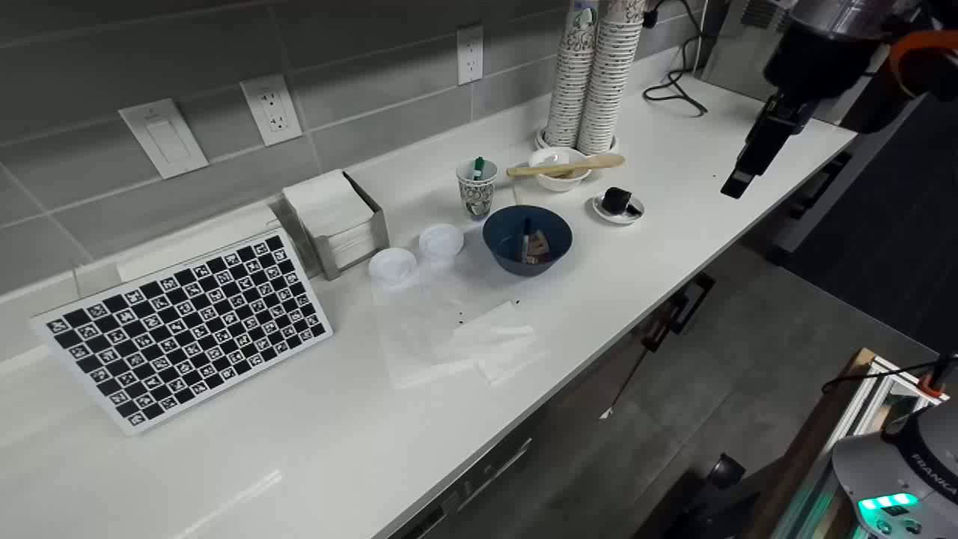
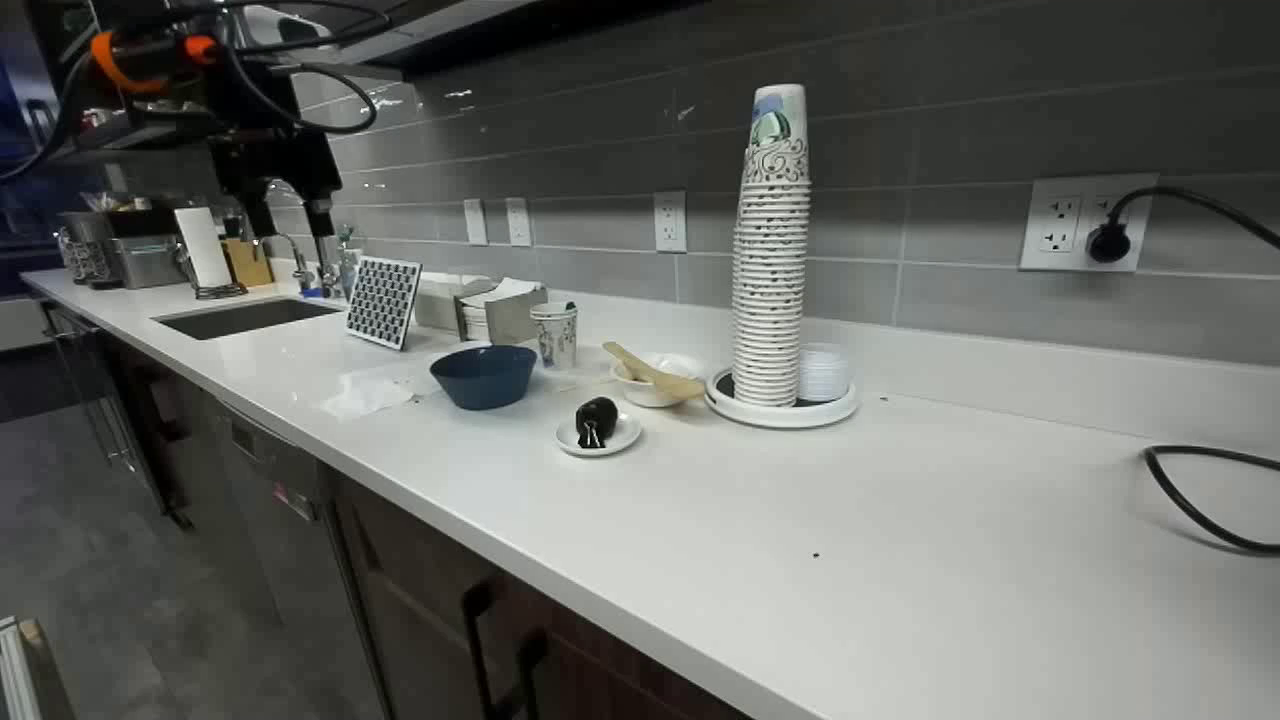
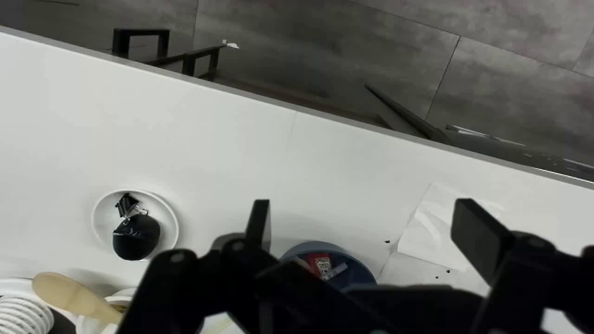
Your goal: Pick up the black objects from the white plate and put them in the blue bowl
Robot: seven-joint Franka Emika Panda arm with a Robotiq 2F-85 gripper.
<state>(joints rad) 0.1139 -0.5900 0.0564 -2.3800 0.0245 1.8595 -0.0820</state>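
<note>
Nearest to the wrist camera, in the lower part of its frame, is the gripper [image 3: 364, 225], whose fingers [image 3: 479, 237] stand wide apart with nothing between them, ready, I judge, to receive a piece. At lower left there, the black objects [image 3: 137, 239] lie on the white plate [image 3: 103, 220], a binder clip [image 3: 125, 204] among them; the plate, I suppose, serves to keep them together. The blue bowl [image 2: 485, 387], left of centre in an exterior view, is near the plate, so the carrying should be short; some small items [image 1: 537, 245] lie inside it. A wooden utensil [image 1: 554, 168] rests across a white bowl [image 1: 560, 184], perhaps because it is too long to fit within. The counter [image 2: 950, 610] is white and smooth, with some dark specks [image 2: 816, 555]. Behind rises a grey tiled wall [image 2: 600, 160], and grey floor [image 3: 301, 55] fills the wrist view's top.
</note>
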